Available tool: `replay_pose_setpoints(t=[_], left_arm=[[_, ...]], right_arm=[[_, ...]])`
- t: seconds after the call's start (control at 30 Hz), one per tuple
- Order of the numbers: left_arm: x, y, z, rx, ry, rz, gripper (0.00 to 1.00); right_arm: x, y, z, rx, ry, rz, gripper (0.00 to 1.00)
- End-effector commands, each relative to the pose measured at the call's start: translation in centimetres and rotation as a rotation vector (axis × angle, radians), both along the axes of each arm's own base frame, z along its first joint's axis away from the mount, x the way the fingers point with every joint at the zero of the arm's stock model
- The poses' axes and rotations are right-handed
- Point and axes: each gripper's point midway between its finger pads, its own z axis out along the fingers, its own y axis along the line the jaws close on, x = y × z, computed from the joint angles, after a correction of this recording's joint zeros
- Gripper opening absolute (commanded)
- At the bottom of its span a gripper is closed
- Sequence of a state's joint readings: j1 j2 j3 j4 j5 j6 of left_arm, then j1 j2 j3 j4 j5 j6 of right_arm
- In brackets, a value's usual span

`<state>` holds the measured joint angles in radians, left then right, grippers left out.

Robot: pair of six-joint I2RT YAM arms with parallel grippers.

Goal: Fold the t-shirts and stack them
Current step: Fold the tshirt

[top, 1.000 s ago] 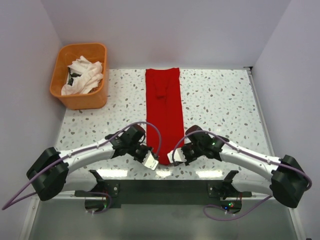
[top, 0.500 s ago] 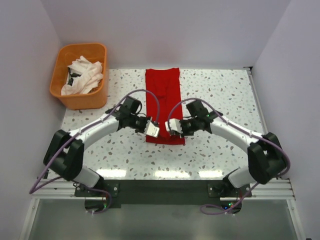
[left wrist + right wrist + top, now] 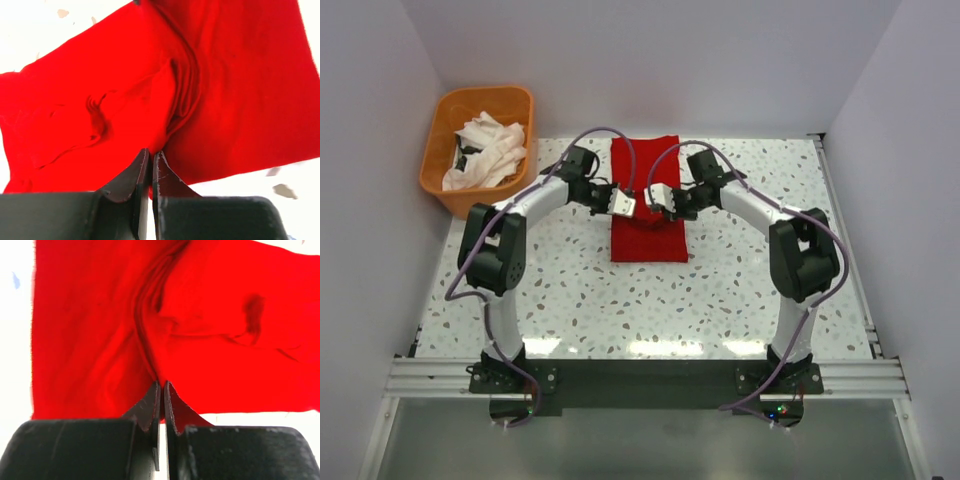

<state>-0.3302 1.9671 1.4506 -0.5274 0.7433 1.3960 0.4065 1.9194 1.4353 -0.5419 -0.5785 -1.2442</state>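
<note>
- Pinching the red t-shirt [image 3: 648,238], the left gripper [image 3: 626,206] and the right gripper [image 3: 658,197] sit side by side, close together, about midway along the cloth's length.
- Left wrist view: the two dark fingers [image 3: 136,172] are pressed together with only a hairline gap, their tips closed on a ridge of red cloth. A bunched crease runs away from the tips.
- Right wrist view: the fingers [image 3: 149,407] are likewise pressed together, nipping red cloth where a deep crease begins.
- The red t-shirt lies as a long narrow rectangle on the far middle of the table [image 3: 750,290]. Its long axis runs near to far, and its far edge is close to the back wall.
- The near part of the shirt looks slightly wider than the far part. Its near edge is straight and lies square to the table.
- Speckled tabletop shows to the left, to the right and on the near side of the shirt.
- Both arms reach far out from their bases, with elbows bowed outward towards the table's left and right sides.
- The orange basket [image 3: 445,185] stands in the far left corner, well apart from the shirt, and holds the crumpled white t-shirts [image 3: 490,148].
- Plain pale walls [image 3: 650,60] enclose the table on the left, right and far sides.
</note>
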Motion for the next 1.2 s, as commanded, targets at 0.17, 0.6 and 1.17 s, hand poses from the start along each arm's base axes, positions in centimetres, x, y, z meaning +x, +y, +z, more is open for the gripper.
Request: replay_pose_setpoints(t=[0.17, 0.6, 1.17], left_arm=[[4.2, 0.2, 0.0, -0.025, -0.025, -0.016, 0.00], [6.5, 0.5, -0.5, -0.022, -0.067, 0.003, 0.00], [8.6, 1.0, -0.9, -0.018, -0.097, 0.024, 0.00]], right_arm=[[3.6, 0.3, 0.6, 0.037, -0.017, 0.023, 0.00], [6.0, 0.0, -0.3, 0.036, -0.014, -0.030, 0.00], [8.9, -0.2, -0.5, 0.058, -0.031, -0.087, 0.00]])
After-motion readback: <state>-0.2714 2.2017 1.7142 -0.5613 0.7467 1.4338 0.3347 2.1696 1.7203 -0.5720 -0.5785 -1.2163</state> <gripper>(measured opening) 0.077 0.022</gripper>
